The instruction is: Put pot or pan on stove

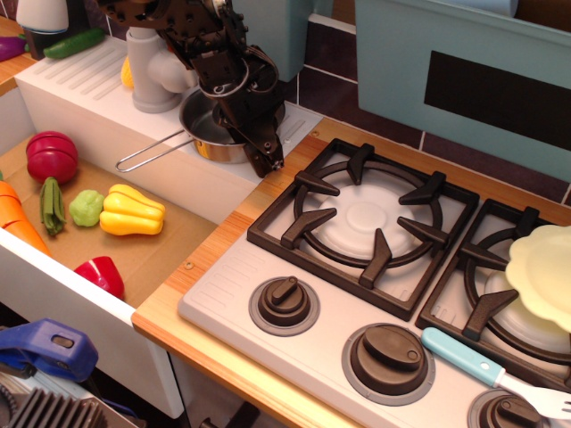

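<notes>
The small shiny saucepan (pixel 203 134) stands on the white ledge beside the sink, its wire loop handle (pixel 150 153) pointing left. The stove (pixel 234 283) with its light grey top lies to the right; its left black burner grate (pixel 366 214) is bare. My black gripper (pixel 262 153) reaches down from the upper left at the pan's right rim, with one finger (pixel 268 157) outside the pan wall. The other finger is hidden by the arm, so I cannot tell whether it grips the rim.
A grey faucet (pixel 150 67) stands just behind the pan. A pale yellow scalloped plate (pixel 544 272) sits on the right burner, with a blue-handled spatula (pixel 464 357) in front. Toy vegetables, including a yellow pepper (pixel 132 211), lie in the sink. Brown knobs (pixel 285 301) line the stove front.
</notes>
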